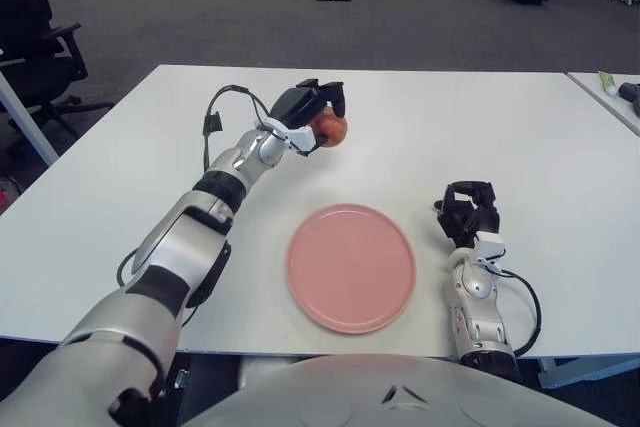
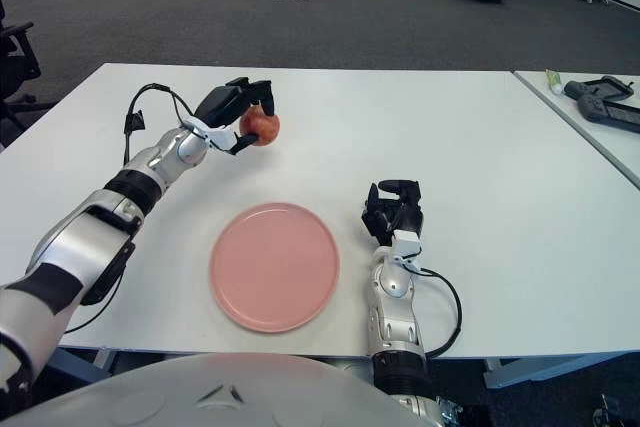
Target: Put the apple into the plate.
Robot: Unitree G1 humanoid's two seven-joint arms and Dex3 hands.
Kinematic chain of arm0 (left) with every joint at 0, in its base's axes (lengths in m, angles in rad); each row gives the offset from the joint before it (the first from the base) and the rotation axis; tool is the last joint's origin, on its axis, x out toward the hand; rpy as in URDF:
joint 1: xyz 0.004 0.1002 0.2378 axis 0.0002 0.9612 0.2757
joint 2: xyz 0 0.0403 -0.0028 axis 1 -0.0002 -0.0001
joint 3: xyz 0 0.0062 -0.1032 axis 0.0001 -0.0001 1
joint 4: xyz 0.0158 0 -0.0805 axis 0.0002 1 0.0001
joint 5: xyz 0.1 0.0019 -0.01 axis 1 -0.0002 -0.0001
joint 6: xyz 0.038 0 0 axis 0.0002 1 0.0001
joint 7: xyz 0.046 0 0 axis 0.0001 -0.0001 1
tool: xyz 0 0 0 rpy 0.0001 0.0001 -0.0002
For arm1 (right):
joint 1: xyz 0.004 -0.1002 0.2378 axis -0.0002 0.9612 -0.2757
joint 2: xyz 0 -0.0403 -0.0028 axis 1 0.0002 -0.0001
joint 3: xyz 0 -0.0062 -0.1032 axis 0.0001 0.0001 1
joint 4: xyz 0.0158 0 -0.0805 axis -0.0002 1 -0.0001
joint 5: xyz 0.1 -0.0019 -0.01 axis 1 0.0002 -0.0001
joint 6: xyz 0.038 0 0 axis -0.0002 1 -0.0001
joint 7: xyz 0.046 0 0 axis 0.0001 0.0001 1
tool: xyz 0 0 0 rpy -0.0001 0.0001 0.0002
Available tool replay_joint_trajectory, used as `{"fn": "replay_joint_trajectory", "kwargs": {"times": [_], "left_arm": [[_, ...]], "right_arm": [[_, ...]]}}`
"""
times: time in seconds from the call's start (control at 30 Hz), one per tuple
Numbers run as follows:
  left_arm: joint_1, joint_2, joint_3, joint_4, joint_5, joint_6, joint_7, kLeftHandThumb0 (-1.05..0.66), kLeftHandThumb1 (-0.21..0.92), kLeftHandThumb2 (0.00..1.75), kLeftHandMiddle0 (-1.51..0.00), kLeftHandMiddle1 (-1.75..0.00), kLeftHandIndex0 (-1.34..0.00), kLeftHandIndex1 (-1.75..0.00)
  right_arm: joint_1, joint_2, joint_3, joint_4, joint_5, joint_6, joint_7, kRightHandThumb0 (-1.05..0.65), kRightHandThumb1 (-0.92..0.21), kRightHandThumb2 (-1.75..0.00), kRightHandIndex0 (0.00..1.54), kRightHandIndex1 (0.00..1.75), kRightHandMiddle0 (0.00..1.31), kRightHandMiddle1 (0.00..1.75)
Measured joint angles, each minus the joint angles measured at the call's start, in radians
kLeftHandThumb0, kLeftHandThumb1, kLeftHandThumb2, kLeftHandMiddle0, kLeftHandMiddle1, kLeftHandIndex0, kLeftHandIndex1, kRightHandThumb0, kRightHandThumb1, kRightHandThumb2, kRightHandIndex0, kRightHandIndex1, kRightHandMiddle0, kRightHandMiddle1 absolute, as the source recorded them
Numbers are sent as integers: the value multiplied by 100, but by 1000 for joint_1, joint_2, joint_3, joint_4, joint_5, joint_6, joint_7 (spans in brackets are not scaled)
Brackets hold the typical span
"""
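A red apple (image 1: 331, 129) is held in the air above the white table (image 1: 520, 137), with my left hand (image 1: 315, 112) shut on it from the left. The apple (image 2: 261, 126) hangs beyond the far left rim of the pink plate (image 1: 351, 266), which lies flat near the table's front edge and holds nothing. My right hand (image 1: 470, 211) shows to the right of the plate, fingers curled, holding nothing.
A second table at the far right carries a small tube (image 1: 611, 81) and a dark device (image 2: 605, 102). An office chair (image 1: 35, 42) stands off the left side. Open floor lies beyond the table's far edge.
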Motion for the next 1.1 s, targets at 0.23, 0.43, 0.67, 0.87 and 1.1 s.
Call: {"fn": "replay_joint_trajectory", "kwargs": {"times": [0.23, 0.43, 0.67, 0.87, 1.1], "left_arm": [[98, 13, -1, -134, -40, -81, -110, 0, 8, 155, -84, -162, -56, -175], [201, 32, -2, -282, -122, -86, -271, 0, 8, 157, -83, -164, -56, -175], [326, 59, -21, -522, -270, -80, -492, 0, 7, 157, -84, -164, -56, -175], [374, 106, -29, -694, -384, -25, -678, 0, 7, 157, -84, -164, -56, -175], [404, 166, -35, -851, -495, 53, -845, 0, 5, 159, -85, -164, -58, -175]], "right_arm": [[0, 0, 1, -6, 0, 8, -2, -36, -78, -73, 53, 145, 28, 175], [-1, 1, 1, -10, 1, 12, -2, -36, -78, -72, 51, 144, 27, 175], [0, 1, -2, -9, 9, 5, 3, -36, -80, -69, 49, 145, 26, 175], [0, 1, -1, -9, 9, 5, 4, -36, -81, -68, 48, 145, 26, 175], [0, 1, -1, -9, 8, 10, 5, -36, -81, -68, 49, 146, 26, 175]]}}
